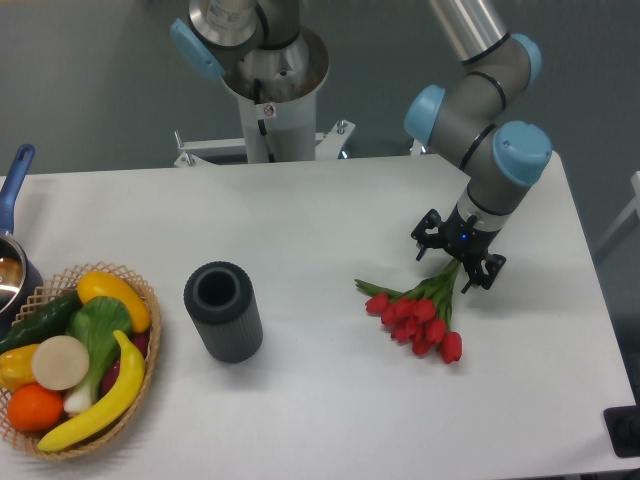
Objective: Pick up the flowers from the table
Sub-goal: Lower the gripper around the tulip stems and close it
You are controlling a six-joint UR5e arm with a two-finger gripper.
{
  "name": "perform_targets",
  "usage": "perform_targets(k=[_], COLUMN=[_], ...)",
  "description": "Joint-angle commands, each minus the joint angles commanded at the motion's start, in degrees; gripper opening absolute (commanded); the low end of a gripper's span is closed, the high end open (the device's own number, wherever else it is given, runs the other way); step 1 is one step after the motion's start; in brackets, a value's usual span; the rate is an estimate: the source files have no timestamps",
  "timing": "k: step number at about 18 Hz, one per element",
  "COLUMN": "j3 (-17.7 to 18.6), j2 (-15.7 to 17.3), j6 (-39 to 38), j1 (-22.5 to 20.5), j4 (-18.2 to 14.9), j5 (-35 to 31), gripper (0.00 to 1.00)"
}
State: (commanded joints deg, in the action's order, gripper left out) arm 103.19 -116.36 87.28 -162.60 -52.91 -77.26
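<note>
White, smooth and matt, the table (330, 420) has rounded corners and carries every object shown. Nearest the camera on the left, a woven wicker basket (150, 345) with an open lattice rim holds a yellow banana (105, 400), an orange (35, 407), a pale round disc-shaped item (60, 362), leafy greens (98, 325), a dark green cucumber (40, 322) and a yellow pepper-like piece (115, 295). Beside the basket, well apart from it, stands a dark grey ribbed cylinder (222, 311), hollow, its open mouth tilted toward the camera.

To the right of centre the flowers (418, 318) lie flat on the table: a tight bunch of glossy red tulip buds, oval and closed, fanned at the near end, with slender green stems and a few pointed leaves converging toward the far right.

The gripper (459, 262), black with a small blue light, hangs directly over the stem end; its two fingers are spread apart, one on each side of the stems, and whether they touch the stems cannot be told. Above it rise the arm's grey tubular links with light-blue joint caps.

At the far left edge a pan with a blue handle (14, 190) is partly in view. Behind the table stands the arm's metallic pedestal (270, 95).
</note>
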Motion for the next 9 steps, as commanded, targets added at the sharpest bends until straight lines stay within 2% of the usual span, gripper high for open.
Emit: perform_targets(k=[8, 9], j3=[-0.2, -0.3], j2=[-0.5, -0.5], j6=[0.0, 0.0], j1=[0.0, 0.0], j4=[0.0, 0.0], j5=[-0.1, -0.1], gripper=[1.0, 0.95])
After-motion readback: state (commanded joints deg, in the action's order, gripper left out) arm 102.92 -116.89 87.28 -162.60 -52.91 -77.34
